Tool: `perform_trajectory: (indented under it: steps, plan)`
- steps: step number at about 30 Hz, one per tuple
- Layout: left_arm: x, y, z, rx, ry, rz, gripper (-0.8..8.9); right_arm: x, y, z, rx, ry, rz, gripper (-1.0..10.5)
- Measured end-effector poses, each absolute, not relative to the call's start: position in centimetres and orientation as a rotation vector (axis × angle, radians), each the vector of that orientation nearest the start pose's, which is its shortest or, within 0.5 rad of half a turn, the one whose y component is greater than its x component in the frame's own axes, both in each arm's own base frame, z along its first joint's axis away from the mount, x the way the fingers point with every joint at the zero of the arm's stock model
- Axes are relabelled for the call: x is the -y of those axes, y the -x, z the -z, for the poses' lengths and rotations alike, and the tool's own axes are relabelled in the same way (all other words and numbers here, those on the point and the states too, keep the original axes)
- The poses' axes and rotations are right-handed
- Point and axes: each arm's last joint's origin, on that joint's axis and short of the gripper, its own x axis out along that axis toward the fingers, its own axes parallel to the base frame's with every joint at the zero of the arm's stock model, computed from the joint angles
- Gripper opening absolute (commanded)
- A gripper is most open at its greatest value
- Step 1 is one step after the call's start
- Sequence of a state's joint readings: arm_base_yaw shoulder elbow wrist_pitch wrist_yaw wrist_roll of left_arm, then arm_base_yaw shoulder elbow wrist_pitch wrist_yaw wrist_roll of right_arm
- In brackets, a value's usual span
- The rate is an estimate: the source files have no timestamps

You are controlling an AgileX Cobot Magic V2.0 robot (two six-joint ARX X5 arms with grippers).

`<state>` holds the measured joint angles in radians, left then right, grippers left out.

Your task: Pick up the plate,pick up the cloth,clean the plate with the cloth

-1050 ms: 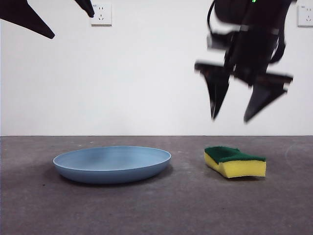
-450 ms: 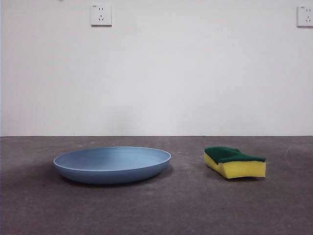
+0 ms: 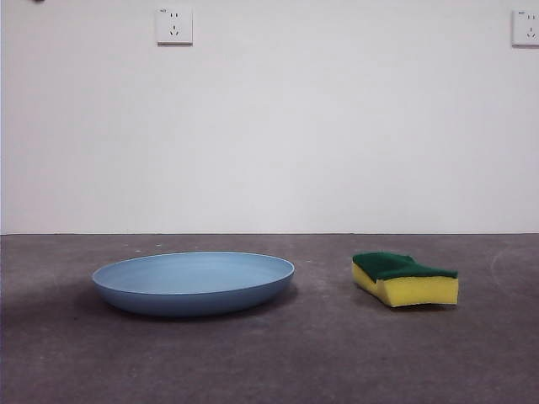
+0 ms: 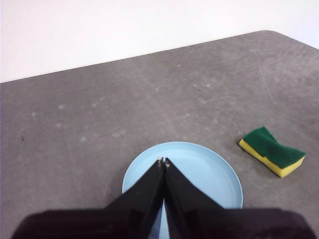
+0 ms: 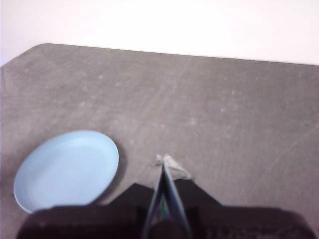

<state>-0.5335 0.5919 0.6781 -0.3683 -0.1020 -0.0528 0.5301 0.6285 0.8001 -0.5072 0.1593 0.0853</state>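
Plate (image 3: 194, 284) and sponge (image 3: 405, 279) lie apart on the table (image 3: 320, 353); both grippers' jaws pressed together.

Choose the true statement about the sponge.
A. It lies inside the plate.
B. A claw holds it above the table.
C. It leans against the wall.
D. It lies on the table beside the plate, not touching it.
D: the sponge rests on the grey table, with bare table between it and the light-blue plate; no claw touches it.

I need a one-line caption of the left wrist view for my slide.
Left gripper, jaws shut, hovers above the light-blue plate; the yellow-green sponge lies apart on the grey table.
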Motion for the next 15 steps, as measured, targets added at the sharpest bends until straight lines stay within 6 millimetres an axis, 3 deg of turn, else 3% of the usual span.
perform_trajectory:
  steps: [3,15]
  plan:
    - [6.4,-11.4,-29.1,-0.316,-0.029,0.42,-0.03,-6.2,-11.4,-32.0,-0.373,0.043,-0.349,0.0]
    - [6.6,-11.7,-28.0,-0.428,-0.037,0.407,-0.03,-6.3,-11.6,-31.9,-0.381,0.043,-0.348,0.0]
